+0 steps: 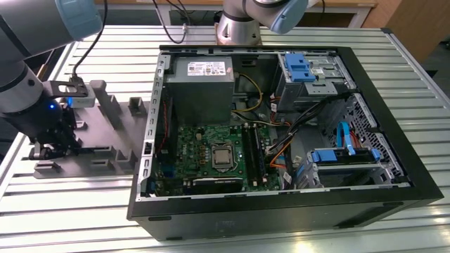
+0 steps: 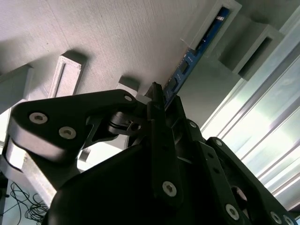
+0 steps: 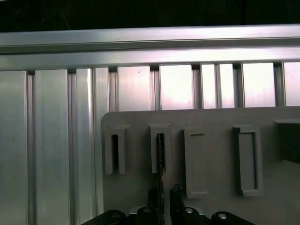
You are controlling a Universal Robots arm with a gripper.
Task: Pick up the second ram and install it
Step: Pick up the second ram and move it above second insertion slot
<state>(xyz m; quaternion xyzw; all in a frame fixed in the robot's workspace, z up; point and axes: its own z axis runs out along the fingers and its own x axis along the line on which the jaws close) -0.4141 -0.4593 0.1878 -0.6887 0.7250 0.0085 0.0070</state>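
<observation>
While it is being kept upright on its long edge by slotted blocks, the second ram (image 2: 190, 60), a thin dark blue-green circuit-board stick, is being presented for a clean pinch on its flat faces. It has not yet been lifted from its holder. In the first wrist view it is being seen edge-on as a thin dark line (image 3: 161, 159) standing in one block's slot (image 3: 160, 128).

Its near end is being straddled by the black metal gripper (image 3: 162, 193), whose jaws are being held narrowly spread, one on each side of the stick. A sliver of gap is showing on one side, so the stick is judged not yet pinched. In the second wrist view the gripper (image 2: 164, 98) is being lined up along the board's length, presumably so that the faces are met squarely.

The blocks are being carried by a flat grey plastic holder plate (image 1: 105, 142), which is lying on the ribbed aluminium table (image 1: 408, 47). In the exterior view the gripper (image 1: 50, 150) is being held low over this plate at nine o'clock from the open black computer case (image 1: 281, 211), near its green motherboard (image 1: 189, 153).
</observation>
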